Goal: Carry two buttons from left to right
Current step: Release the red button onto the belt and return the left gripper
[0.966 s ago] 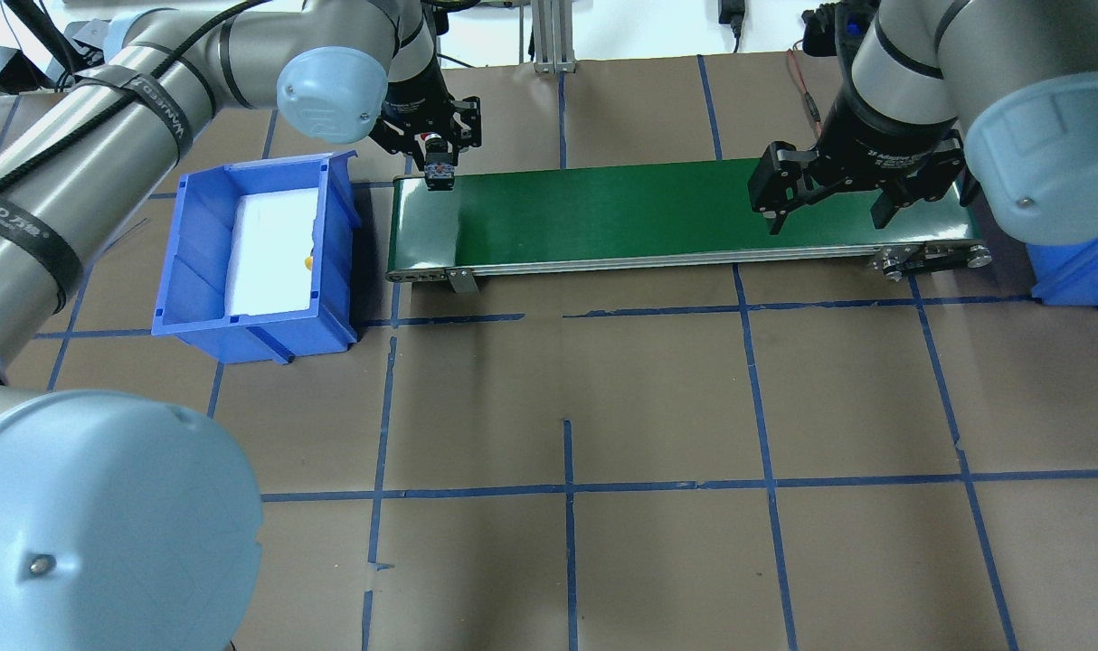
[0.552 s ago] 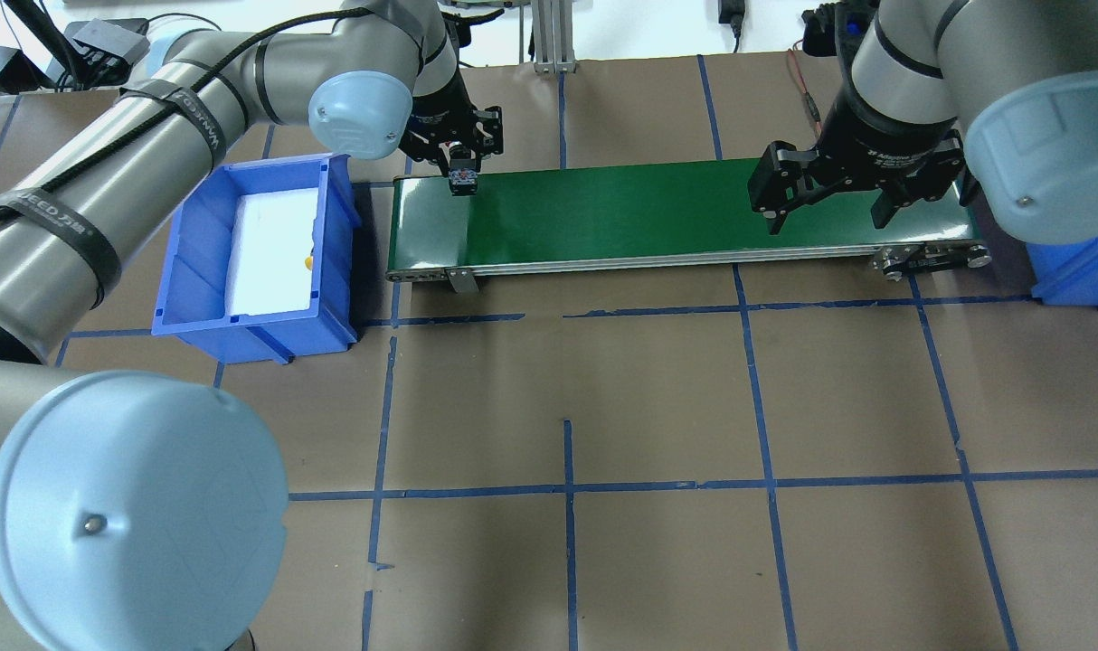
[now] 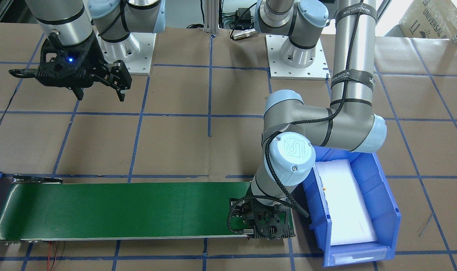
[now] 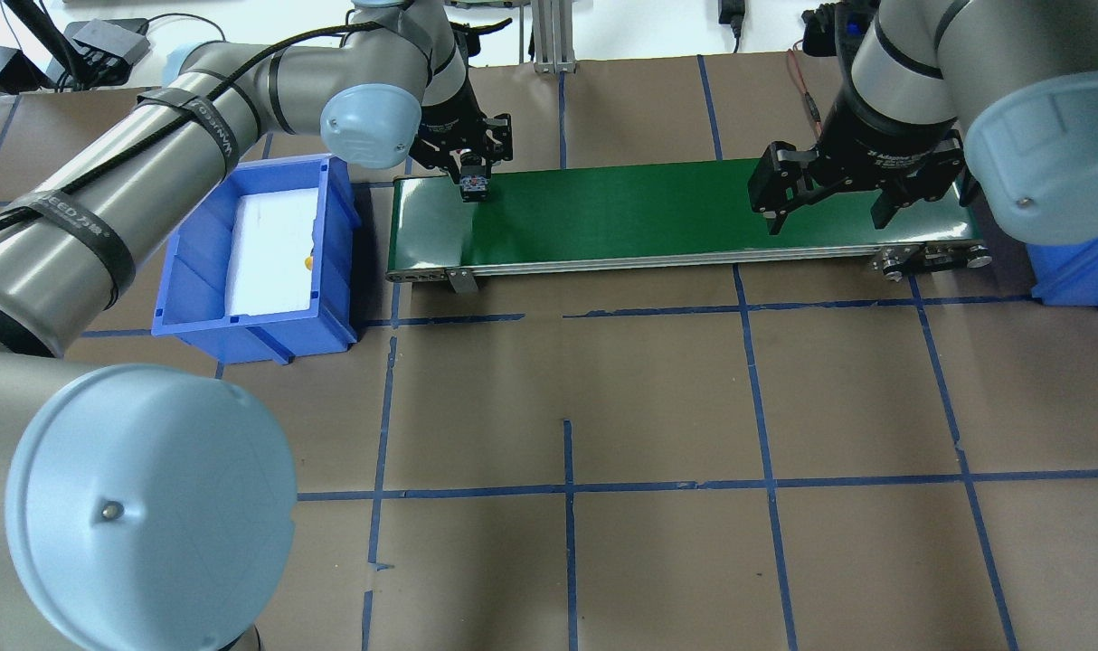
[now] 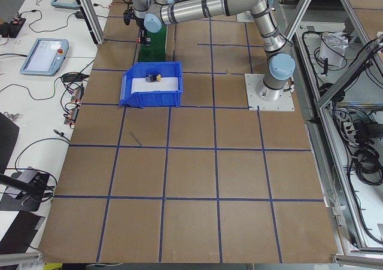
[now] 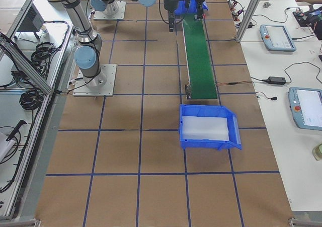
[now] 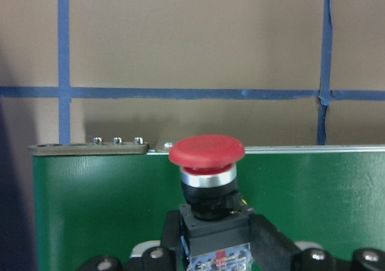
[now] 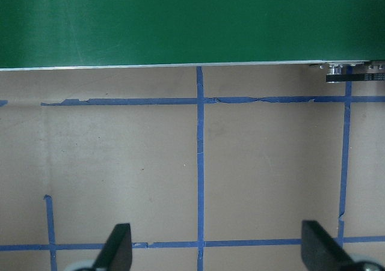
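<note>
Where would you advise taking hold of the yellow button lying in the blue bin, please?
Probably its black body, behind the cap, coming straight down. The yellow button seems to lie on its side on the white foam, near the belt-side wall of the blue bin, so a sideways approach looks blocked.

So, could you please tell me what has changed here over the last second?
The left gripper, shut on the red button, has carried it from the bin-side edge of the green belt a little toward the robot's right, further over the belt. It has not let go. The right gripper stays open near the belt's other end, and the yellow button still lies in the blue bin.
</note>
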